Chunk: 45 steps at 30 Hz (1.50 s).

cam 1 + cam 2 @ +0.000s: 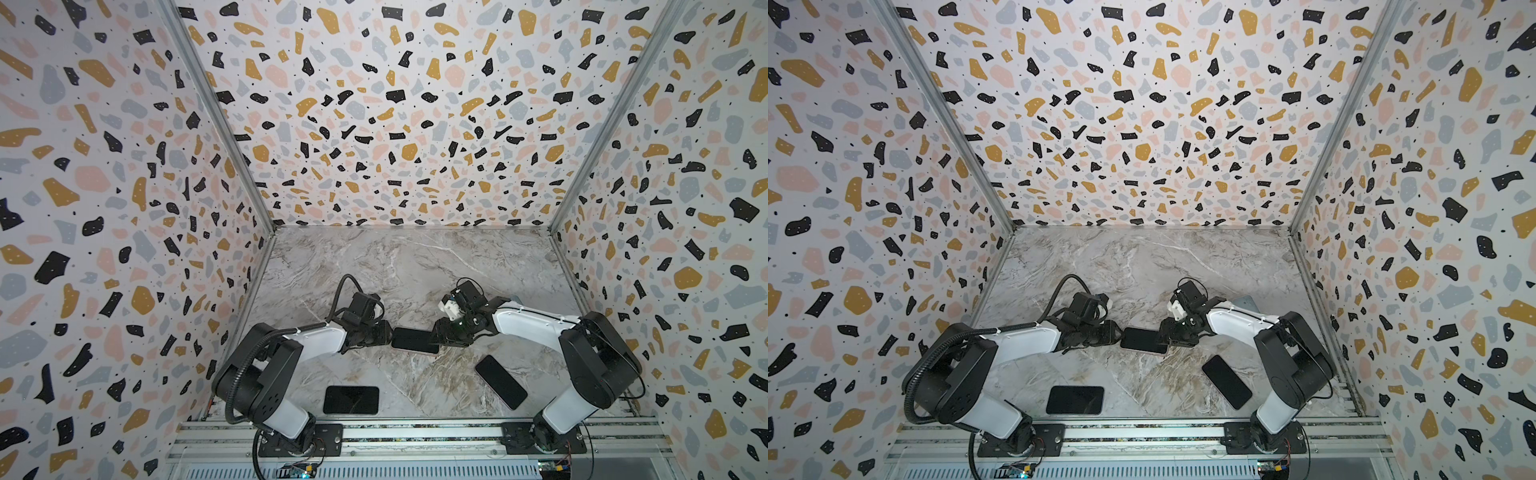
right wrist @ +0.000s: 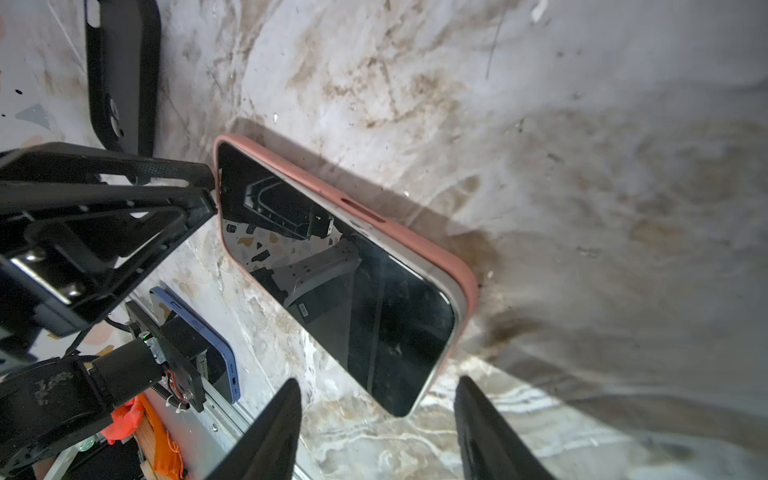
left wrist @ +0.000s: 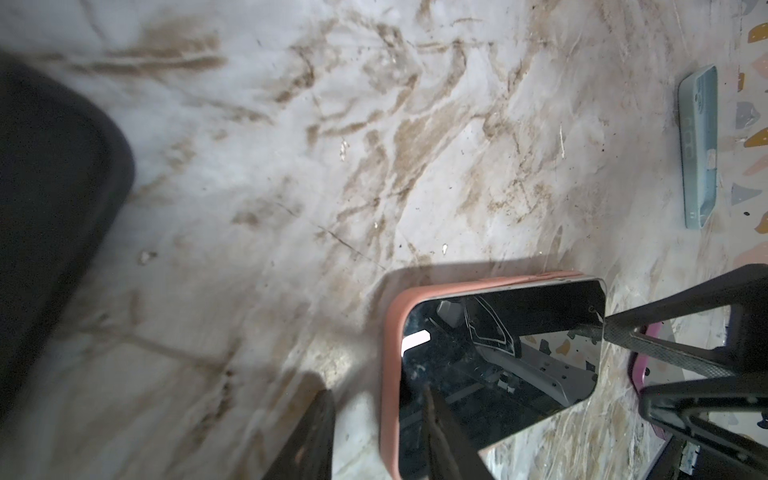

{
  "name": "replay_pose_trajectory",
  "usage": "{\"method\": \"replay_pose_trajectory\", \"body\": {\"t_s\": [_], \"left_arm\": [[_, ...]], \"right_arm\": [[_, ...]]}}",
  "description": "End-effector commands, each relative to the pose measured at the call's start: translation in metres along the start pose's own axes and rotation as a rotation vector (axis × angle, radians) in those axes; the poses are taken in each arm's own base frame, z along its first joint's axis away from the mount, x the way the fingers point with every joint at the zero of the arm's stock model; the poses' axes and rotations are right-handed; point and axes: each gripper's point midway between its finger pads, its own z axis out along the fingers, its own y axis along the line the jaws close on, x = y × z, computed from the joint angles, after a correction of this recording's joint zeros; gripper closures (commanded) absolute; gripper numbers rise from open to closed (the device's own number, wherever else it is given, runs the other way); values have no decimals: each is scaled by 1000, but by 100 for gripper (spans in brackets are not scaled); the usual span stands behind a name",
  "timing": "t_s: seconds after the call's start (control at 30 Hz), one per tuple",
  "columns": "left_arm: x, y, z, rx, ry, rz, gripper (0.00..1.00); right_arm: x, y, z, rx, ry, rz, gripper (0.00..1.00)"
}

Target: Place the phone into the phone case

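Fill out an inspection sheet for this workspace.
Surface: marble table, veined.
Job's things: phone lying in a pink case mid-table, between both tools; full seating cannot be told.
Clutter: front phone and right-hand phone, both dark; pale blue case by the wall; black case.
Grippers: left tool open at one end of the phone; right tool open at the other.
Cables: black hose along the left arm.
Surroundings: speckled walls; metal rail in front.
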Motion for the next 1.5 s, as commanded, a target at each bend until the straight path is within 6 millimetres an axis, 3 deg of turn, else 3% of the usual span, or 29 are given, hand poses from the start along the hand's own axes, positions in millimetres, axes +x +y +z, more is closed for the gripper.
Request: {"method": "replay_pose_trajectory", "body": {"t_s": [0.0,0.2,0.43,0.63,0.8,1.03,1.27,1.47], "left_arm": [[-9,-8,-3,30,-18,19,62],[0,-19,-21,65,-11,14,53],[39,-47,-31,137,33,16,46],[57,-48,-30,161,40,-10,45],[57,-51,-24,193,30,-18,47],[51,-50,-6,185,41,-19,53],[41,-51,4,165,41,-10,68],[28,-58,16,164,39,12,69]], "right_arm": [[-4,3,-19,47,-25,-14,39],[-22,4,-30,92,-110,-165,42],[-41,10,-11,52,-135,-320,41],[-40,9,10,5,-90,-361,39],[-33,8,21,-39,-53,-354,47],[-20,10,16,-75,-53,-350,51],[0,15,11,-124,-43,-334,60],[21,18,14,-146,-17,-324,64]]}}
